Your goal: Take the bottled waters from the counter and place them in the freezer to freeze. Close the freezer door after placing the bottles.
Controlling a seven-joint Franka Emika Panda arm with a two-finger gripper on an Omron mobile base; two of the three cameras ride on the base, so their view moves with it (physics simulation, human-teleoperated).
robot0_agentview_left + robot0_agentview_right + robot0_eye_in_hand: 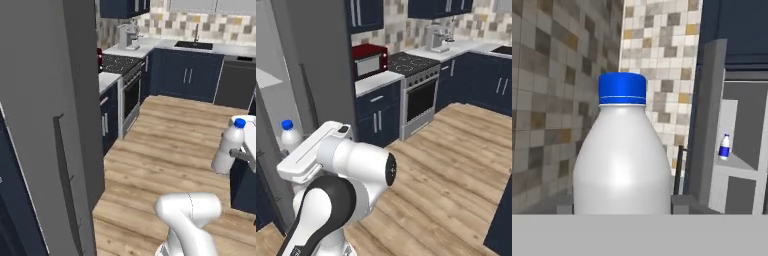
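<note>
Gripper (622, 212) clamped on plain whitish bottle (622, 160); could clip freezer door (707, 120) edge w/ wide swing, slips.

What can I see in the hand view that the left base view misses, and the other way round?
Hand view alone: a second small bottle with a dark-blue label already standing on a shelf inside the freezer, and the tiled wall behind.

Left base view alone: the wooden floor, the stove, the sink counter and the tall grey freezer door seen from outside.

Both: the plain whitish bottle with its blue cap, held upright in the gripper.
</note>
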